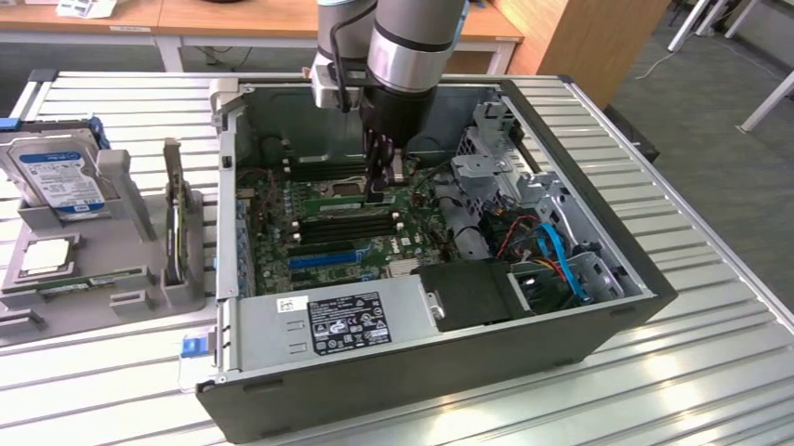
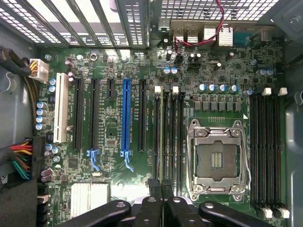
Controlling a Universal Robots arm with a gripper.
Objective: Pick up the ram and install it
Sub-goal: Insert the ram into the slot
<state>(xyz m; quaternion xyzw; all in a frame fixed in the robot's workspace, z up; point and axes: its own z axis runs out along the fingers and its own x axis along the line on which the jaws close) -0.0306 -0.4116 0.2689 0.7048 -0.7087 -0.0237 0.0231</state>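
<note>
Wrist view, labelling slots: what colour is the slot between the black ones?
The slot is blue, clearest in the wrist view.

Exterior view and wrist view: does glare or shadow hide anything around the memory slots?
Exterior view: glare streaks the ribbed table, and the gripper reads dark over the shaded motherboard; wrist view: evenly lit, slots plain, slight shine on the CPU socket frame.

The claw (image 2: 162, 201) is pinching its two dark fingers (image 2: 152, 208) nearly together on the ram (image 2: 165, 137), which is showing edge-on as a thin greenish strip lying along the black memory slots (image 2: 177, 137) just beside the open CPU socket (image 2: 218, 158). The motherboard (image 2: 222, 71) is spreading out behind them, with a long blue slot (image 2: 126, 118) standing among black expansion slots (image 2: 78, 113) and a white slot (image 2: 60, 113) sitting near a bundle of coloured wires (image 2: 19, 158).
</note>
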